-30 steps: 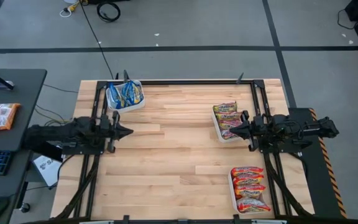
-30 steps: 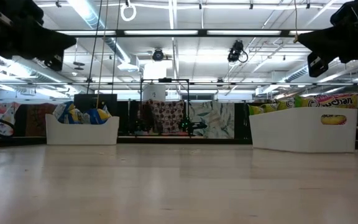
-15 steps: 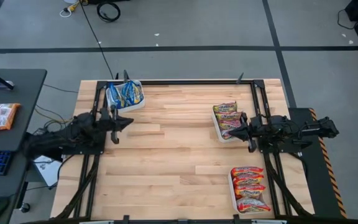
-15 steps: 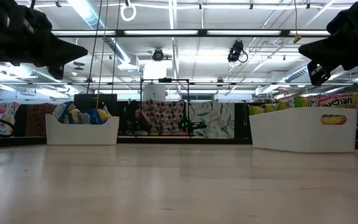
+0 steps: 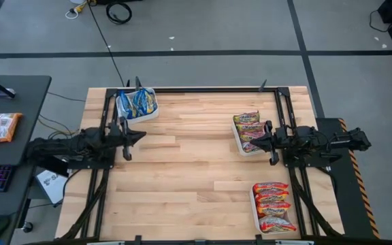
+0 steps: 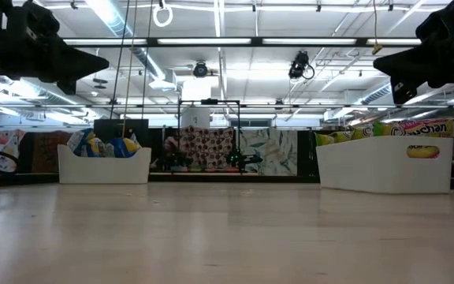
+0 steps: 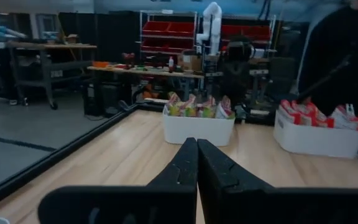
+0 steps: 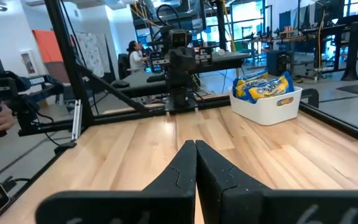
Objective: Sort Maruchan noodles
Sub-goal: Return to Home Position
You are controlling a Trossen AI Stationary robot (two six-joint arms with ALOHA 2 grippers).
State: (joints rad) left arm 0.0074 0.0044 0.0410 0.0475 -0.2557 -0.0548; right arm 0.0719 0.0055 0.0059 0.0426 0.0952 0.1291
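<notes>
l gripper (image 5: 142, 136) shifted a bit; it & r gripper (image 5: 254, 141) clamped closed, empty.

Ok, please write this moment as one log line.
left gripper: shut, empty | right gripper: shut, empty | noodle packs: in two white bins

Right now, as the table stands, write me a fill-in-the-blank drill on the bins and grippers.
The table carries ____ white bins. The bin beside the left gripper holds ____-and-yellow packs. The red packs lie on the ____ arm's side. The right gripper has its fingers ____.
Missing words: three; blue; right; shut.
</notes>
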